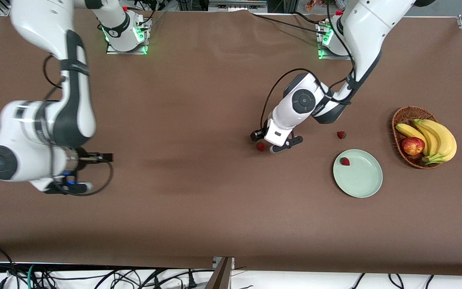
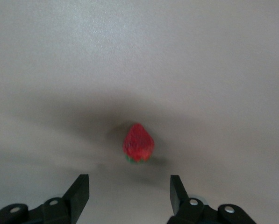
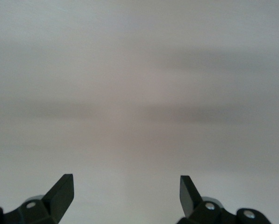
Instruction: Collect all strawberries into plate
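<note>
A brown cloth-covered worktop (image 1: 199, 208) carries a pale green plate (image 1: 361, 178), a wicker basket (image 1: 402, 116) toward the left arm's end, and two loose strawberries: one strawberry (image 1: 260, 147) just beside the left claw (image 1: 276, 145), another berry (image 1: 341, 135) between that claw and the basket, near the plate.

High front camera facing both robots over the table (image 1: 199, 208), wrist cameras close above it, left wrist sharing one strawberry (image 2: 138, 143).
</note>
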`<state>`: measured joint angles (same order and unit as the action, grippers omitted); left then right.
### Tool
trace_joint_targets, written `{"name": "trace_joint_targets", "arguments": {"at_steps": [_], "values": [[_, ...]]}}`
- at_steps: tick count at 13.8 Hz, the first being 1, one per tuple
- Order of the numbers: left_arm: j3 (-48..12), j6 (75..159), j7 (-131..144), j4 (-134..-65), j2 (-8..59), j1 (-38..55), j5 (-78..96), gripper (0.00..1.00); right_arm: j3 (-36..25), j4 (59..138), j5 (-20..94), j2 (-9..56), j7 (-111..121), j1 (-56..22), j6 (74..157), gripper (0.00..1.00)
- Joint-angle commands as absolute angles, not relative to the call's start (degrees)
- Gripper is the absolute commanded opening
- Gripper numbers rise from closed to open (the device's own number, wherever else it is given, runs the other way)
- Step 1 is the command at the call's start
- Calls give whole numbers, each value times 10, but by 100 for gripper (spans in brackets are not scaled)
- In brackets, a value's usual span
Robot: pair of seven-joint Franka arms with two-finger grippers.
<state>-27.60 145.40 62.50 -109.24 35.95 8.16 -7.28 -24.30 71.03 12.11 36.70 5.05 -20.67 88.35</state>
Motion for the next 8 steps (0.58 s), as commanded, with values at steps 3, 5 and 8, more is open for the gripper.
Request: {"name": "trace_joint_targets", "arguments": {"at_steps": [3, 5, 8], "values": [[-177, 1453, 676, -1005, 402, 193, -101, 54, -96, 817, 8, 195, 54, -100, 883, 100], [-176, 1453, 676, -1003, 403, 194, -103, 46, -55, 846, -1, 138, 56, -65, 882, 100], [-170, 1443, 671, -1007, 417, 201, -139, 51, -29, 855, -40, 64, 58, -45, 830, 100]]}}
